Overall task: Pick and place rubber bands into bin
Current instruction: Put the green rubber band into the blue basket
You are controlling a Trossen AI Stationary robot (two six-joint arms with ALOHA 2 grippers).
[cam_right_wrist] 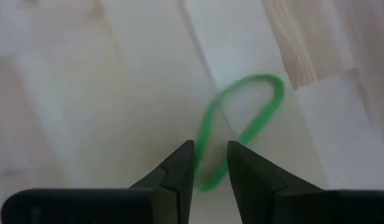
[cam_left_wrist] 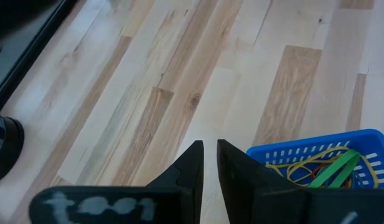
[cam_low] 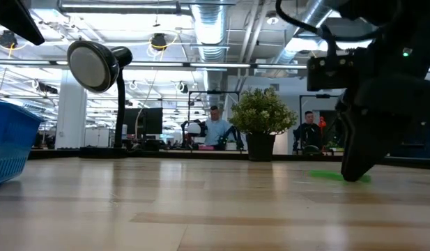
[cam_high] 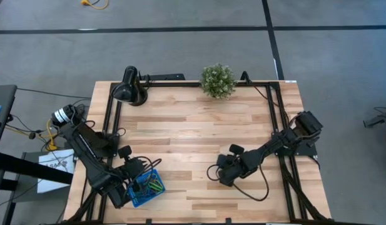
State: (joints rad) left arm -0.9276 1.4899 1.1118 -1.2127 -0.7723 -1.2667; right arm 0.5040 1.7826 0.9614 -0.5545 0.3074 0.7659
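Observation:
A single green rubber band lies flat on the wooden table as a long loop; in the low view the rubber band shows beside my right gripper. My right gripper is down at the table right of centre, narrowly open, with its fingers on either side of the loop's near end. The blue bin stands near the table's near-left corner and holds several rubber bands in green, yellow and red. My left gripper is shut and hangs just beside the bin. My right gripper comes at the green band from above, slanting down. The band's near end lies on the table between the two fingers. I cannot tell whether either finger touches it.
A black round lamp and a small potted plant stand at the table's far edge. A black cable loops above the table from my right arm. Bare wood lies between the bin and the right gripper. People sit in the room beyond.

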